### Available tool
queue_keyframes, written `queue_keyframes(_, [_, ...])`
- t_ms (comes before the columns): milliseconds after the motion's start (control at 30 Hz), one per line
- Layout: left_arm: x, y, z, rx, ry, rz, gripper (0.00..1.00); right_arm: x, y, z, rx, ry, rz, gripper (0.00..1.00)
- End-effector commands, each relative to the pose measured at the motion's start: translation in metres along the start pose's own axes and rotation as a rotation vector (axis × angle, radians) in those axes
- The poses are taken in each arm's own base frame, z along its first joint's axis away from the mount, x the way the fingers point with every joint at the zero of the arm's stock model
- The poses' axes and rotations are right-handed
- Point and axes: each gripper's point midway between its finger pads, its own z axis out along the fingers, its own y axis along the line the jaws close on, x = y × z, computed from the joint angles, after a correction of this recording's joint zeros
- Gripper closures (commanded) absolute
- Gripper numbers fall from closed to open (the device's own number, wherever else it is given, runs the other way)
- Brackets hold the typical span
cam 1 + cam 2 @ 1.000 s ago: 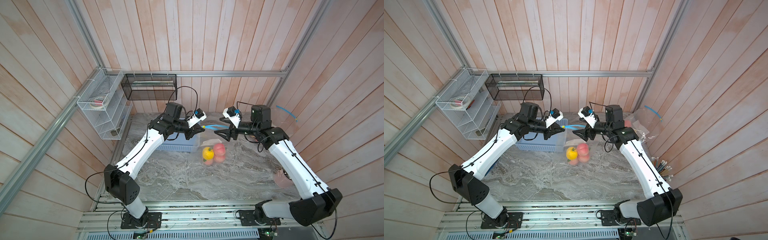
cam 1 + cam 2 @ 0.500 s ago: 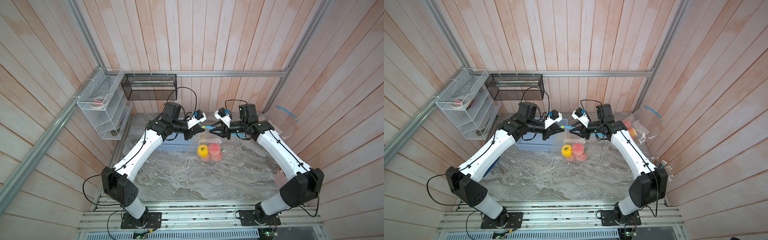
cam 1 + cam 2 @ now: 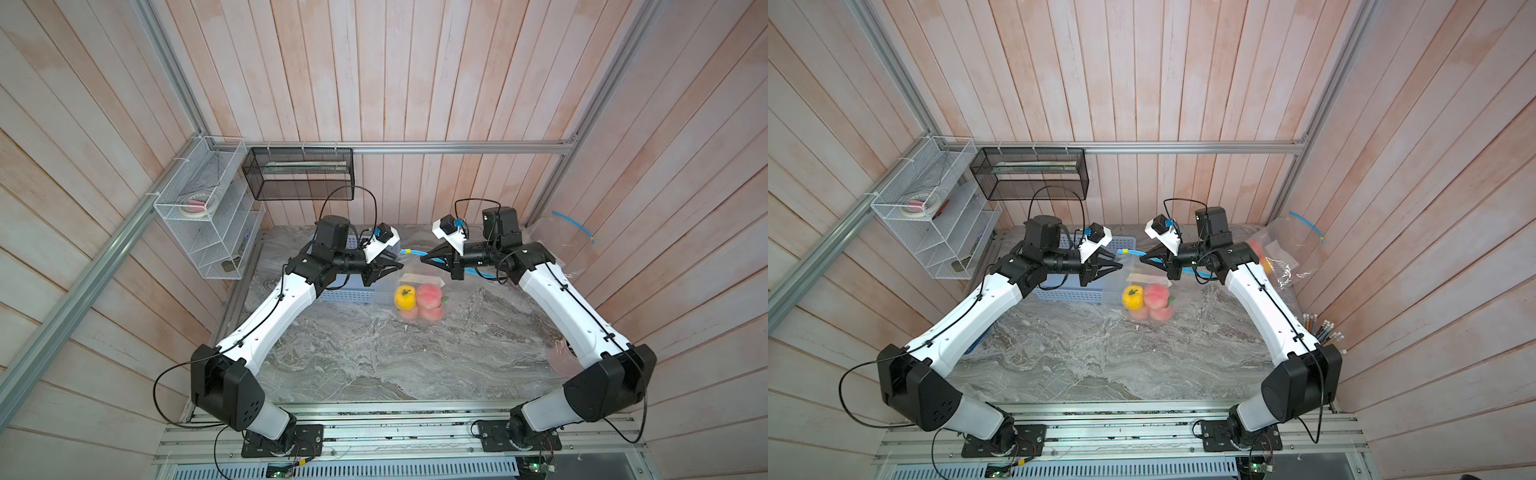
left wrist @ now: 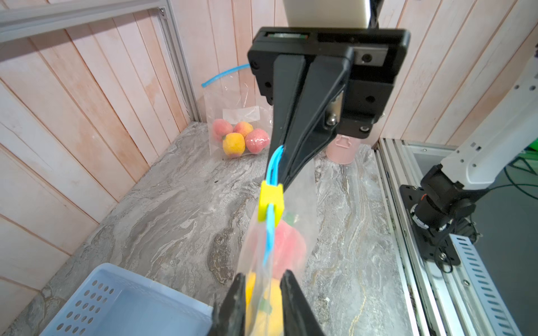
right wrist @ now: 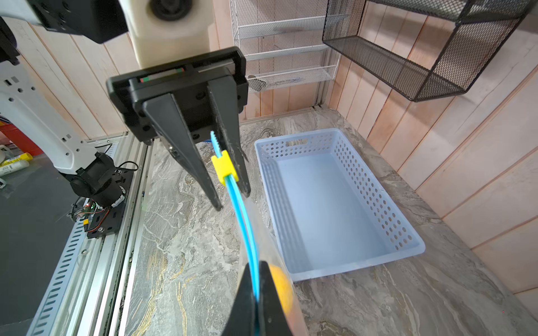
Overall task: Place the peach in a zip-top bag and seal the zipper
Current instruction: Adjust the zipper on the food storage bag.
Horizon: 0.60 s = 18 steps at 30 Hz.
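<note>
Grey marble-patterned tabletop (image 3: 353, 357), boxed by wood-panelled walls (image 3: 415, 83).

Pale blue perforated basket (image 3: 1071, 296) sits flat at back left.

Just beside its right end is a clear zip-top bag (image 3: 415, 276), upright, holding peaches (image 3: 428, 293) and a yellow fruit (image 3: 404, 296). Contact with the slab is unclear.

Another fruit bag (image 4: 233, 116) is propped in the back right corner.

Pink cup (image 4: 343, 148) stands near the right edge.

Bright, even light fills every view, with only soft, faint shadows on the marble table (image 3: 353, 353). Wall planks (image 3: 374, 62) (image 3: 1142, 62) bow outward toward the edges in both top views. In the wrist views the zip-top bag (image 4: 288, 244) and the right gripper (image 5: 254, 270) blur close to the lens, perhaps from nearness.
</note>
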Motion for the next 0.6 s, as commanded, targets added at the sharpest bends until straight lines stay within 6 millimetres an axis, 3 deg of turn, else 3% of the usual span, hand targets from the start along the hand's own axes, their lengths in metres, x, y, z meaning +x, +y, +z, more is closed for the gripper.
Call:
queue_keyframes(0, [-0.030, -0.004, -0.013, 0.020, -0.138, 0.028, 0.74, -0.002, 0.008, 0.000, -0.025, -0.014, 0.009, 1.00])
queue_keyframes(300, [-0.039, -0.010, -0.012, 0.091, -0.189, 0.042, 0.71, 0.000, 0.008, 0.003, -0.033, -0.018, 0.022, 1.00])
queue_keyframes(467, [-0.036, -0.009, -0.006, 0.127, -0.185, 0.030, 0.83, -0.003, 0.009, 0.002, -0.038, -0.027, 0.018, 1.00])
queue_keyframes(567, [-0.032, -0.006, -0.003, 0.124, -0.174, 0.024, 0.83, -0.005, 0.011, 0.001, -0.043, -0.036, 0.013, 1.00])
